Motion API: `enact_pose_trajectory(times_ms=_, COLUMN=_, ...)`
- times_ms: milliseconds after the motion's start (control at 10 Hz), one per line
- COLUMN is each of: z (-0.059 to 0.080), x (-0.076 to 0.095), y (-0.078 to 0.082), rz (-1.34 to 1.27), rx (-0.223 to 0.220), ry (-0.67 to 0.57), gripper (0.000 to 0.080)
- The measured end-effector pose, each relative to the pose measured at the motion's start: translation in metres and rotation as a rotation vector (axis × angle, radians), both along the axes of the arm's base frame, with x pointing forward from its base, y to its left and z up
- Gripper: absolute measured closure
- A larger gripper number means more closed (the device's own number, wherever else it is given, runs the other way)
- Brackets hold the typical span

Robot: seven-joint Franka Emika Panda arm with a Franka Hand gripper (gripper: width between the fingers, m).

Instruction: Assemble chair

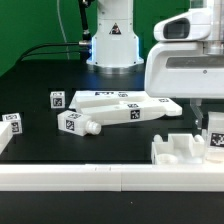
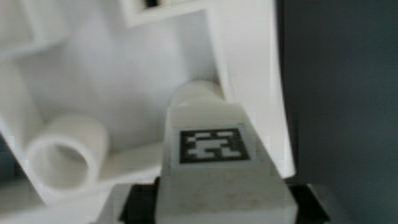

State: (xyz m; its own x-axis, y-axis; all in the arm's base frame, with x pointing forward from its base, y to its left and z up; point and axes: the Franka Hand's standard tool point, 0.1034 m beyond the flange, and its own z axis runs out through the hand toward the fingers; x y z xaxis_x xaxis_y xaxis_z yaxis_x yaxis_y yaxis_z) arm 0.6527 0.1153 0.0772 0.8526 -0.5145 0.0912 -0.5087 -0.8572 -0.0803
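- Seat frame (image 1: pixel 175 150): on the tabletop (image 1: pixel 40 150), just behind the long rail (image 1: pixel 100 178).
- Pegged bars (image 1: pixel 128 103): behind the seat frame, toward the exterior view's left.
- Leg (image 1: pixel 76 123): further to that side of the seat frame, in front of the bars.
- Pincer (image 1: pixel 211 130): over the seat frame's end at the exterior view's right.

Stood on a base (image 1: pixel 110 45) at the table's (image 1: pixel 40 150) far edge, bent over toward the exterior view's right, wrist (image 1: pixel 185 62) pointed straight down. Held the gripper (image 1: pixel 210 128) low, fingers (image 2: pixel 139 205) flanking a tagged chair part (image 2: pixel 217 150), contact unclear.
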Motion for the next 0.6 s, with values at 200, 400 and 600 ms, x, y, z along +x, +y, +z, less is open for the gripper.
enact_pose_trajectory(times_ms=200, z=-0.0005, x=0.0003, y=-0.0019, rz=-0.291, rx=0.054, ry=0.01, gripper=0.0517)
enact_pose_trajectory(times_ms=400, z=-0.0016, x=-0.0005, y=-0.0026, rz=-0.627, rx=0.113, ry=0.03, gripper=0.0517)
enact_pose_trajectory(times_ms=600, z=-0.0017, x=-0.0006, y=-0.003, rz=-0.699, rx=0.125, ry=0.035, gripper=0.0515)
